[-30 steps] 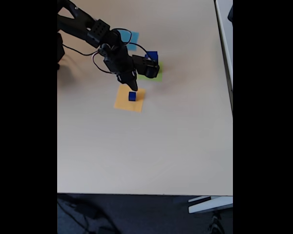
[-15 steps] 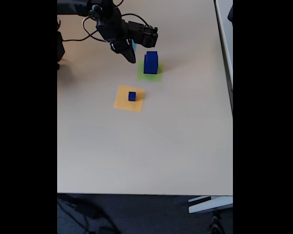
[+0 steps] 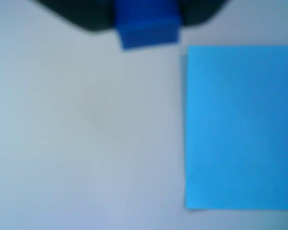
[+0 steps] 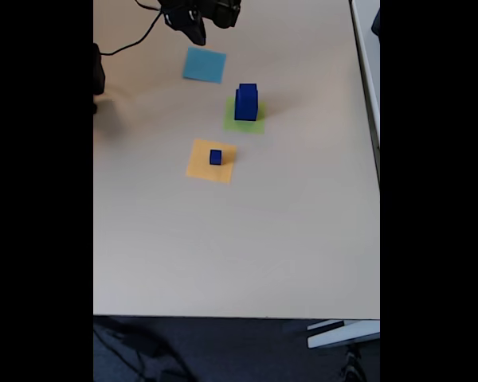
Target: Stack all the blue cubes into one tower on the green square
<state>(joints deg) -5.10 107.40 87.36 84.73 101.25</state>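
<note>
Fixed view: the gripper (image 4: pixel 197 33) hangs at the top edge of the table (image 4: pixel 239 239), dark and small, with a cable trailing off to the picture's left. Fingers too small to resolve; whether it is released or clenched cannot be told here. Directly below it in the picture lies the light-blue square (image 4: pixel 204 64), bare. Further below and to the right of the gripper sits the green square (image 4: pixel 244 122), carrying two blue cubes stacked, the stack of two cubes (image 4: pixel 246 103) upright, with the smaller cube on top. Well below the gripper, past the light-blue square, lies the orange-yellow square (image 4: pixel 211 161) with the small blue cube (image 4: pixel 215 157) resting on it, apart from the stack. Gripper is well clear of all three cubes on the table.

Wrist view: picture blurred. A dark shape spans the top edge, and a blue block (image 3: pixel 146 24) protrudes from its middle; this is a cube held in the gripper. The light-blue square (image 3: pixel 240 127) fills the right side, flat on the pale table (image 3: pixel 86 134). Jaws are closed on the blue cube.
</note>
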